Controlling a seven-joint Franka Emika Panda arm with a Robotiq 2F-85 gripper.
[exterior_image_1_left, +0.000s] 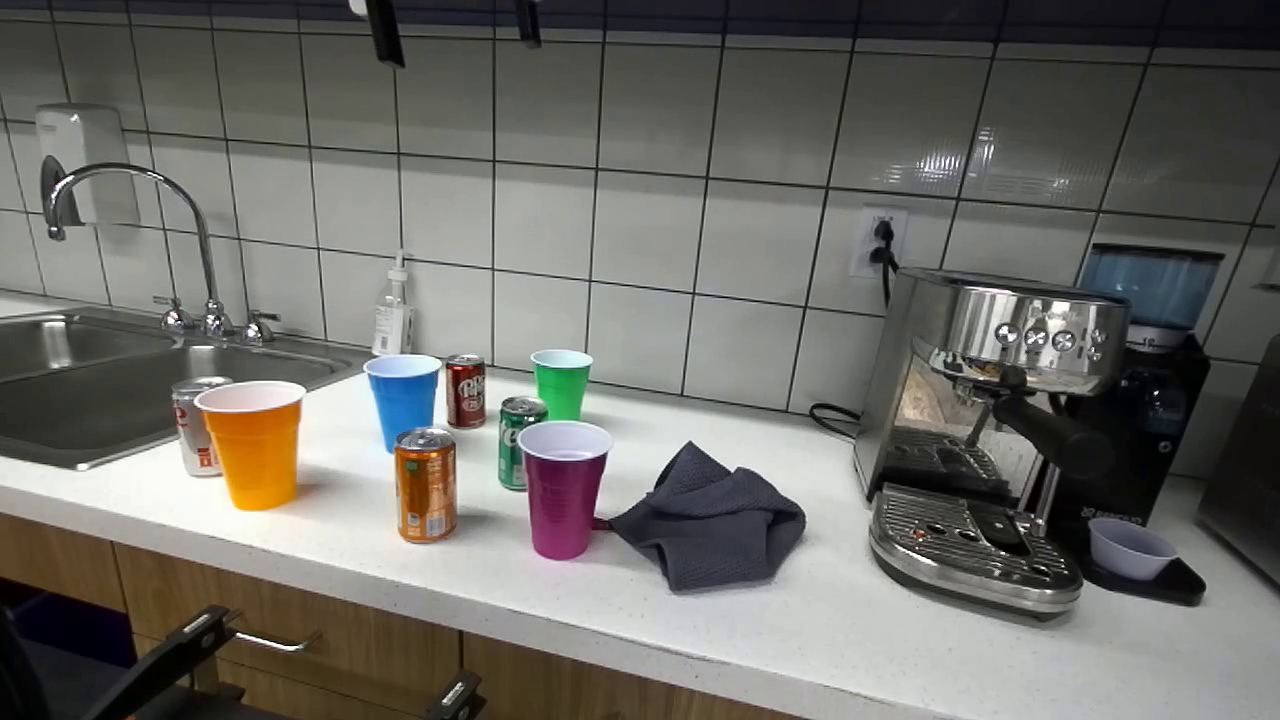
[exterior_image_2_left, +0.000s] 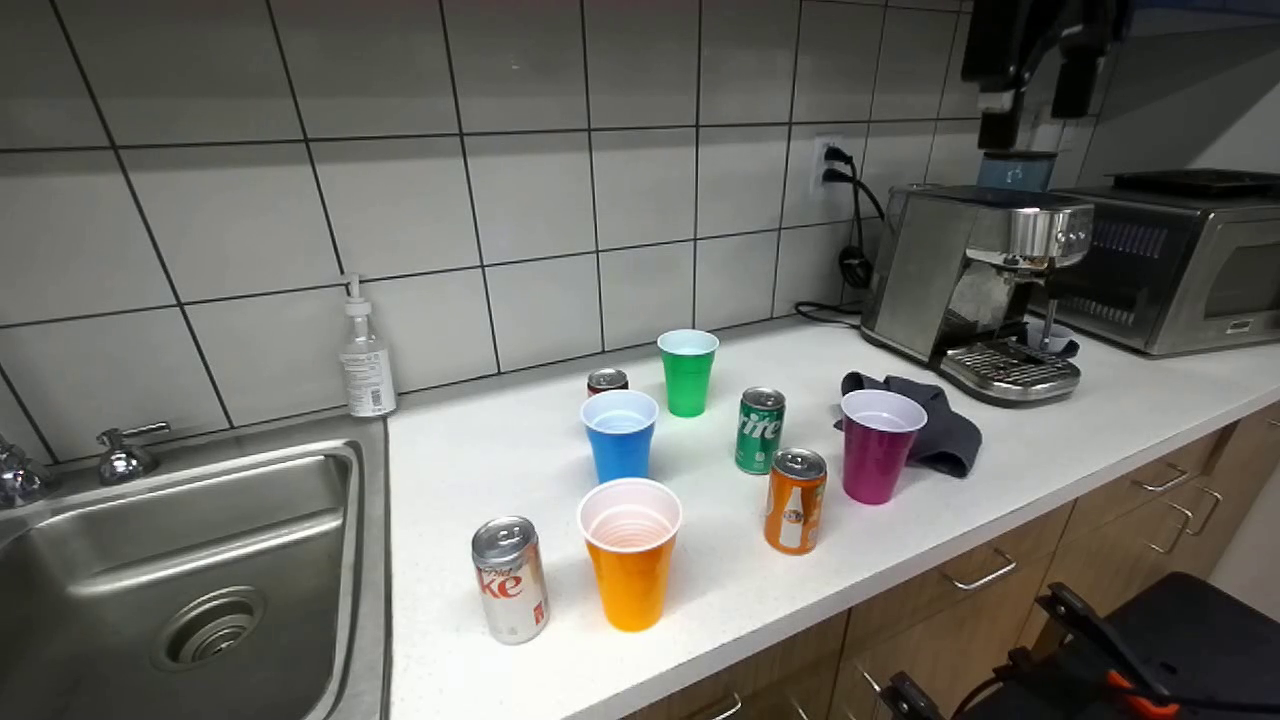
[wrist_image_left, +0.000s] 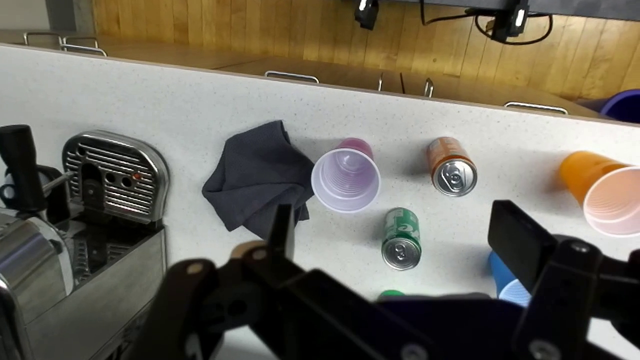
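Grn can (exterior_image_2_left: 760, 432) upright, axis vert.

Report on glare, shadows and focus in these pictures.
In an exterior view, bright glare on the wall tiles; in both exterior views, pale reflections in the sink; in the wrist view, soft shadows left of the orange can and green can, the hand partly blurred up close.

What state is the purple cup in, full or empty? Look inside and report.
Empty, as far as visible: the wrist view looks into the purple cup, showing only its pale, ridged inner walls and bottom.
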